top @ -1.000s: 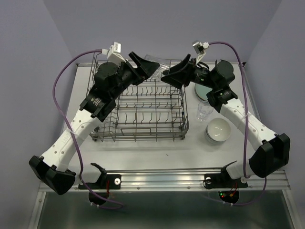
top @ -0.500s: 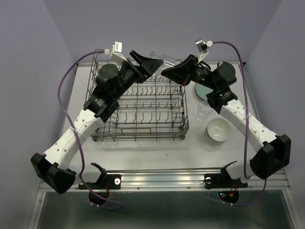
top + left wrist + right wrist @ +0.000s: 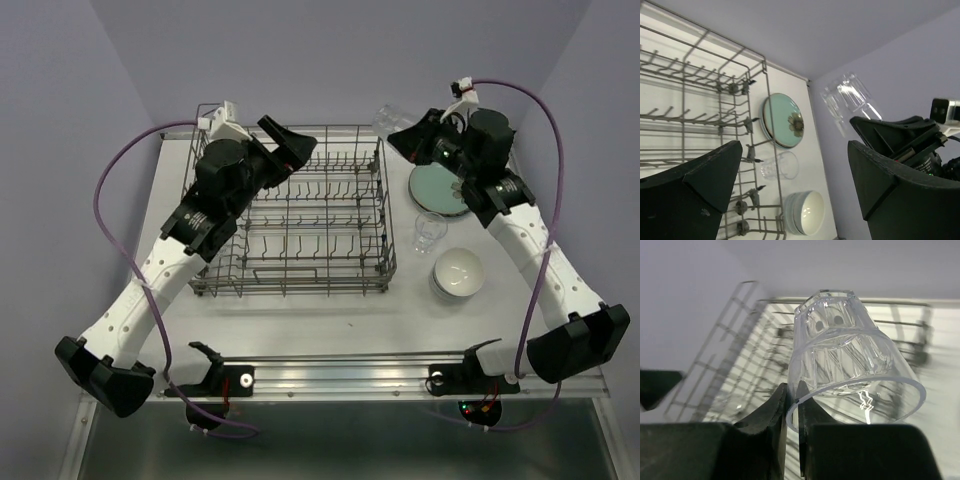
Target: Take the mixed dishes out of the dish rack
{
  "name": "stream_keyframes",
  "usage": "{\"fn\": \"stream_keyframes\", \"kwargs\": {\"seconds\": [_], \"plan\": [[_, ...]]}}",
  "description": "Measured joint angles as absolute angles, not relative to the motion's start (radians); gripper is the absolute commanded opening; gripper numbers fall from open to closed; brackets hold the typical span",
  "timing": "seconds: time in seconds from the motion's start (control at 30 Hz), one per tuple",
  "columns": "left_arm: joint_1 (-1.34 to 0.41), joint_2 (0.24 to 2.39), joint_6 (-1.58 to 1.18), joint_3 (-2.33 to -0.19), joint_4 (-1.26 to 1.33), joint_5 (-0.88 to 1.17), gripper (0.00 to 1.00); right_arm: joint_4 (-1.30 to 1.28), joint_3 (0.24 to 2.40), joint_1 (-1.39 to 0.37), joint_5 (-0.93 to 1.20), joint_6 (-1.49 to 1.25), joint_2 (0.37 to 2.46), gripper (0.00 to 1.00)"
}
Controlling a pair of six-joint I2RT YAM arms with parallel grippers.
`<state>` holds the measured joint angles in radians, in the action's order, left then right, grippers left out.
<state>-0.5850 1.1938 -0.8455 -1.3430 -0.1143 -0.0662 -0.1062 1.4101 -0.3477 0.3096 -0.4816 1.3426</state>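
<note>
One clear glass (image 3: 845,345) hung tilted in the right gripper (image 3: 791,390), its rim pinched between the fingers, in the air just beyond the far right corner of the dish rack (image 3: 290,280). The left gripper (image 3: 288,140) gaped wide above the rack's far side, holding nothing. Right of the rack sat a pale green plate (image 3: 440,187), a second glass (image 3: 430,230) and stacked white bowls (image 3: 458,273).

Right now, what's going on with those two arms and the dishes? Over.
Right tool shut on clear glass, aloft. Left tool open, empty, over dish rack. Rack still holds clear glasses at left; nothing in the way.
</note>
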Motion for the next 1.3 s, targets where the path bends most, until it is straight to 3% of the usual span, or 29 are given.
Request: {"fn": "stream_keyframes", "kwargs": {"seconds": [0.17,0.33,0.57,1.0,1.23,1.3], "plan": [[-0.455,1.151,-0.805,-1.343,-0.185,-0.105,0.99,-0.388,1.501,-0.200,0.153,-0.395,1.373,0.01],[-0.315,1.185,-0.747,-1.352,-0.252,-0.115,0.99,-0.651,1.660,-0.067,-0.163,-0.300,1.502,0.01],[-0.298,1.314,-0.654,-1.435,-0.335,-0.138,0.99,-0.908,1.693,0.116,-0.369,-0.205,1.682,0.01],[-0.255,1.367,-0.584,-1.525,-0.408,-0.171,0.99,-1.009,1.684,0.181,-0.393,-0.109,1.909,0.03],[-0.253,1.371,-0.584,-1.525,-0.436,-0.181,0.99,-0.982,1.639,0.196,-0.303,-0.082,1.951,0.04],[-0.253,1.372,-0.584,-1.525,-0.445,-0.185,0.99,-0.974,1.639,0.196,-0.279,-0.078,1.960,0.09]]}}
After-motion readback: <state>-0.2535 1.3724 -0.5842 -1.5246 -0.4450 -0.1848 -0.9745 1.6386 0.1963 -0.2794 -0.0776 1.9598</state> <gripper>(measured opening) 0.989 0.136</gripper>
